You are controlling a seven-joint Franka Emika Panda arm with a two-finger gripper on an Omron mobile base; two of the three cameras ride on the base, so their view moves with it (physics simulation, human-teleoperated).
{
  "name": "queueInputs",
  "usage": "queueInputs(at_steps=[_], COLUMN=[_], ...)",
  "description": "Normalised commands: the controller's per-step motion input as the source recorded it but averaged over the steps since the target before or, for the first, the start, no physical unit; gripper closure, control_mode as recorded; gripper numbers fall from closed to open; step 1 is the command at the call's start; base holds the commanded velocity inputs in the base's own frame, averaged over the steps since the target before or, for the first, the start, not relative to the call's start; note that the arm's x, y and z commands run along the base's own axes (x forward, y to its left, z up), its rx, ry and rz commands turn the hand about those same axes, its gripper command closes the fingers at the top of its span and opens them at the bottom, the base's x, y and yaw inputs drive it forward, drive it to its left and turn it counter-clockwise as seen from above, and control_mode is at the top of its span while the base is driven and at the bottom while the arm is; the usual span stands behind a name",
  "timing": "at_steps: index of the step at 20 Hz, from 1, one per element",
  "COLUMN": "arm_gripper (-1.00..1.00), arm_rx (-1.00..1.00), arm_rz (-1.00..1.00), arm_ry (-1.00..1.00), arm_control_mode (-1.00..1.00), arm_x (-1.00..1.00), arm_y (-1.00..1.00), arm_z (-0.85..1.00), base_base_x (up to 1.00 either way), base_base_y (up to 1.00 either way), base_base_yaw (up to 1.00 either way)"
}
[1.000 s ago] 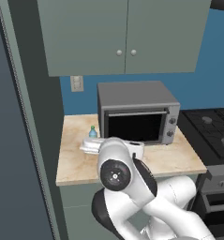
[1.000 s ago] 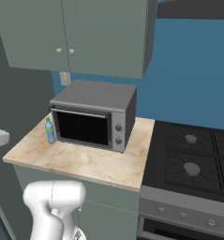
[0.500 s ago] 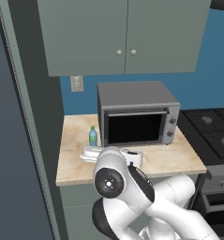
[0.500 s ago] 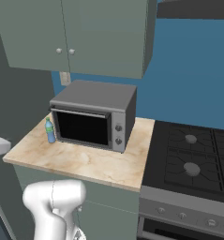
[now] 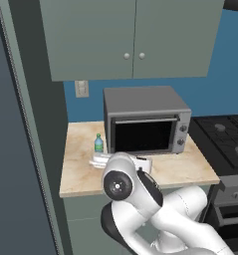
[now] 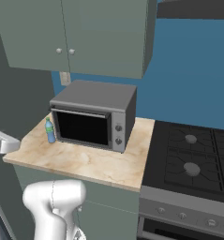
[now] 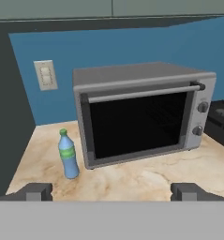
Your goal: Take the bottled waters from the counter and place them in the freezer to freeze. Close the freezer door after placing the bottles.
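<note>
The freezer (image 5: 16, 149) fills the left edge of the left base view as a tall dark grey slab. Right of it, the beige marbled desk (image 5: 80, 169) sits mid-frame, carrying a grey toaster oven (image 5: 145, 119) near its centre. Grey-green wall cabinets (image 5: 130, 37) span the top of the frame, and a black stove top (image 6: 193, 154) lies at the right of the right base view. The hand (image 7: 111, 191) sits at the bottom of the hand view — tips spread wide, nothing between them. The light blue bottle (image 7: 68, 154) stands upright on the desk, lower left of that frame, just beside the oven's left front corner.
</note>
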Motion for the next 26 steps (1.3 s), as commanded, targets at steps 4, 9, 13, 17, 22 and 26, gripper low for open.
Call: queueInputs(at_steps=[4, 9, 13, 17, 22, 26], arm_gripper=[-1.0, -1.0, -1.0, -1.0, -1.0, -1.0], arm_rx=[0.0, 0.0, 0.0, 0.0, 0.0, 0.02], arm_rz=[0.0, -0.03, -0.07, -0.13, -0.19, -0.16], arm_ry=[0.0, -0.02, -0.07, -0.02, 0.02, 0.02], arm_control_mode=[-1.0, -1.0, -1.0, -1.0, -1.0, -1.0], arm_x=[0.42, 0.13, 0.04, 0.03, 0.18, 0.14], arm_y=[-0.22, -0.01, 0.0, 0.0, 0.0, 0.0], arm_z=[-0.26, -0.14, -0.03, -0.01, 0.0, 0.0], base_base_x=[0.0, 0.0, 0.0, 0.0, 0.0, 0.0], base_base_y=[0.0, 0.0, 0.0, 0.0, 0.0, 0.0], base_base_yaw=[0.0, 0.0, 0.0, 0.0, 0.0, 0.0])
